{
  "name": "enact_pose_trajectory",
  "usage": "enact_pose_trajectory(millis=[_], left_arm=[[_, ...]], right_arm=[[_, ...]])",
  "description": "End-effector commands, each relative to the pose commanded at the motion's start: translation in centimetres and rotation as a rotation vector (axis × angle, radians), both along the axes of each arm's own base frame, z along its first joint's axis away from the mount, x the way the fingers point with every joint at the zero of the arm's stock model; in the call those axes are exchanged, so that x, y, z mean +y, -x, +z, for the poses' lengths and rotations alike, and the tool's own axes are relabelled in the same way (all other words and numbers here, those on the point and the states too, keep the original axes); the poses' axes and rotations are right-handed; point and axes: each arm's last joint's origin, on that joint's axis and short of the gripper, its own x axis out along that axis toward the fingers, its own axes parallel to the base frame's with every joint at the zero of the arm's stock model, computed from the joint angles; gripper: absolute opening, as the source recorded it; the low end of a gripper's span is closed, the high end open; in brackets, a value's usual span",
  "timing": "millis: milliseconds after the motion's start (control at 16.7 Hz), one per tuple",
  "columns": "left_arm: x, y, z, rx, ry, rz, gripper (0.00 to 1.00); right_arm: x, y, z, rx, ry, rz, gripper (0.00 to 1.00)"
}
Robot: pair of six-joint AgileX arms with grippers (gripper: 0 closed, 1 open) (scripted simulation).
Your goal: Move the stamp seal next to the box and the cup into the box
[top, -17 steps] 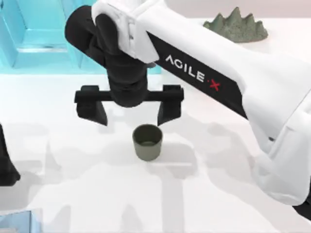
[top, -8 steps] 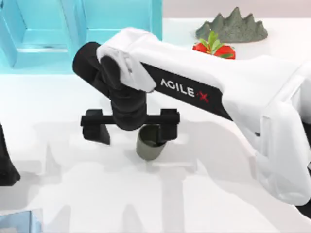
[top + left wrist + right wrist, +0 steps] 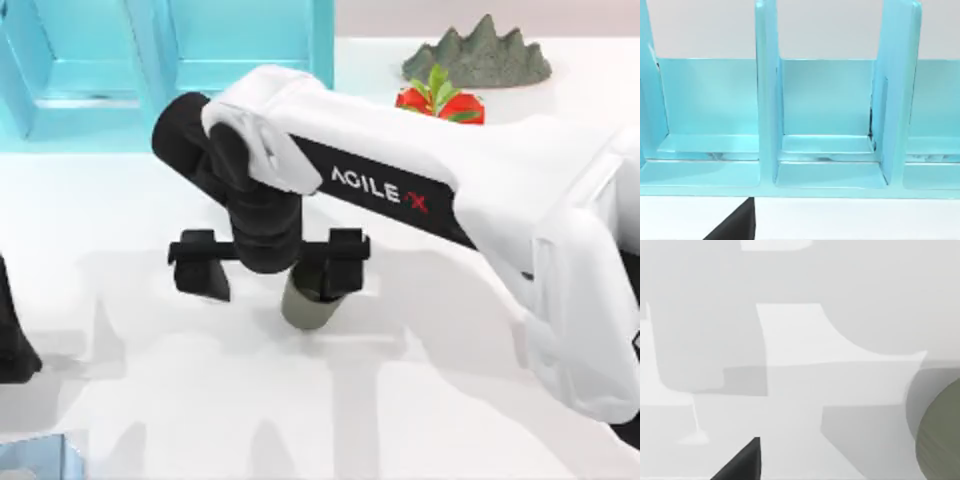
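Observation:
The cup [image 3: 305,308] is a small olive-grey round one standing upright on the white table near the middle. My right gripper [image 3: 270,272] is right above it, open wide. Its right-hand finger [image 3: 340,268] covers the cup's rim, and the other finger stands on the cup's left, well apart from it. The right wrist view catches the cup [image 3: 942,435] at the picture's edge. The light-blue box [image 3: 70,90] with its upright dividers sits at the back left, and its compartments [image 3: 830,160] face the left wrist camera. The stamp seal is out of view. My left arm [image 3: 12,340] is parked at the left edge.
A red watermelon-patterned pot with green leaves [image 3: 440,100] and a grey-green rock ornament [image 3: 480,55] stand at the back right. A pale blue object [image 3: 35,455] lies at the front left corner. The right arm spans the table from the right.
My right gripper has come down and toward the table's front, over the cup, so one finger now covers the rim. The arm's shift uncovered the red pot. The left arm is still.

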Motion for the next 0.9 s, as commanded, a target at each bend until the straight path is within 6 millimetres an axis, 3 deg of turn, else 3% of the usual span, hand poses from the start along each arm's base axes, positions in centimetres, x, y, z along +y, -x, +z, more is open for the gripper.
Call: enact_pose_trajectory(millis=[660,900], left_arm=[[0.0,0.0,0.0,0.0,0.0,0.0,1.0],[0.0,0.0,0.0,0.0,0.0,0.0,1.0]], right_arm=[[0.0,0.0,0.0,0.0,0.0,0.0,0.02],[0.0,0.0,0.0,0.0,0.0,0.0,0.0]])
